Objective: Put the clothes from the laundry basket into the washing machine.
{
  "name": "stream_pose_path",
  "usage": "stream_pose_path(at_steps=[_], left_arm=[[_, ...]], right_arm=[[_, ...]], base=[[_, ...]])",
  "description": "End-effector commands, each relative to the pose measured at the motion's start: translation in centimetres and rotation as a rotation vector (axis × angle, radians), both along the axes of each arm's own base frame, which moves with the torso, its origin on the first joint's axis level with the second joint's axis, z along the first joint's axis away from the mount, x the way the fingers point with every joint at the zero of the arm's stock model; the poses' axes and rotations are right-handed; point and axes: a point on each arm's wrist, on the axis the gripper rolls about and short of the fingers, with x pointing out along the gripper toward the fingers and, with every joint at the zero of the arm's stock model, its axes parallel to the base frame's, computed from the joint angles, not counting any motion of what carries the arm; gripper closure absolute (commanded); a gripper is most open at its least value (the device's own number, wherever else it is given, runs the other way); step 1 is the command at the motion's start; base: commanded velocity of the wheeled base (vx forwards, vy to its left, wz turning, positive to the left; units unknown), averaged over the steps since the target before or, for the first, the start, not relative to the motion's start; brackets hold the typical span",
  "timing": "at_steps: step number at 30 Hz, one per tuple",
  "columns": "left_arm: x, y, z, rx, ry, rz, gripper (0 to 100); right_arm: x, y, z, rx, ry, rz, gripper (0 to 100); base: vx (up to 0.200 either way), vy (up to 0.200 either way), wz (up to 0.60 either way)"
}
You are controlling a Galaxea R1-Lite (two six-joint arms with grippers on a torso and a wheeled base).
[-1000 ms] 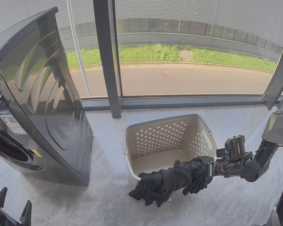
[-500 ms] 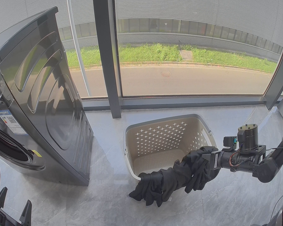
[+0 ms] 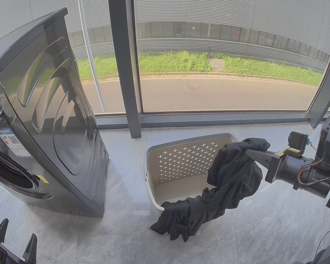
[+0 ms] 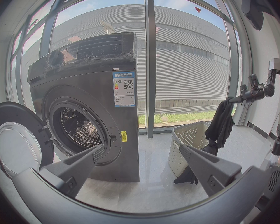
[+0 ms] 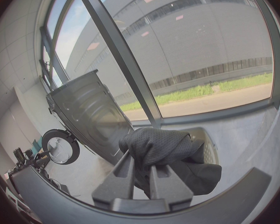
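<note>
Bare floor (image 3: 124,220) between laundry basket (image 3: 183,162) and washing machine (image 3: 62,121); door (image 4: 18,137) wide open beside drum (image 4: 79,131).

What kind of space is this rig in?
Looks like a laundry test corner in a glass-walled building, not clearly a home: a front-load washing machine with its door open, a laundry basket on the floor, floor-to-ceiling windows facing a road.

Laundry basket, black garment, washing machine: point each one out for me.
laundry basket (image 3: 187,158), head view, star-holed far wall.
black garment (image 3: 234,173), head view, bunched upper fold.
washing machine (image 4: 78,128), left wrist view, drum inside the open door.
</note>
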Motion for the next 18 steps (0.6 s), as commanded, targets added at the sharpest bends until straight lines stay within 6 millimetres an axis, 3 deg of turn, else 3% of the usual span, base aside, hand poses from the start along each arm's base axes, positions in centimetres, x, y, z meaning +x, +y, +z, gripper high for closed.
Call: stream_pose_path(at_steps=[1,14,18], left_arm=[[0.0,0.0,-0.5,0.001,-0.002,0.000,0],[0.0,0.0,-0.5,0.004,-0.002,0.000,0],[0.0,0.0,-0.5,0.004,-0.002,0.000,0]], right_arm=[[-2.1,-1.1,3.0,0.049,-0.132,0.005,100],[-1.3,-2.1,3.9,-0.072,-0.215,-0.323,100],[-1.4,-2.0,4.0,-0.073,-0.217,-0.348,100]], base=[[0.000,0.000,0.00],[0.000,0.000,0.00],[0.000,0.000,0.00]])
